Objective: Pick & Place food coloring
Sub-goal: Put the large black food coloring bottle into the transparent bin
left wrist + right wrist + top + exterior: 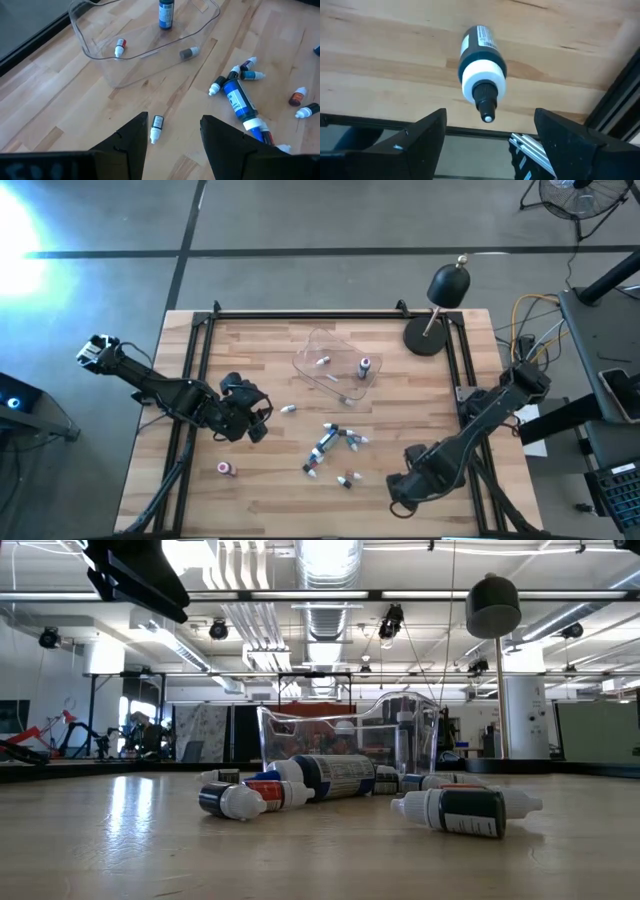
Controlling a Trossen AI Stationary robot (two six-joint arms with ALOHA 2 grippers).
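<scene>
Three food coloring bottles (364, 366) were seen inside the clear tray (318, 340), about ten remained on the counter (260, 490), and the left claw (172, 137) and right claw (490, 132) were both spread and empty.

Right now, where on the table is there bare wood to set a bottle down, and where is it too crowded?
Bare wood: between the clear tray and the lamp base, and the strip from the lone pink-capped bottle to the bottle cluster. Crowded: that cluster below the tray, and around the left gripper, where one small bottle lies.
</scene>
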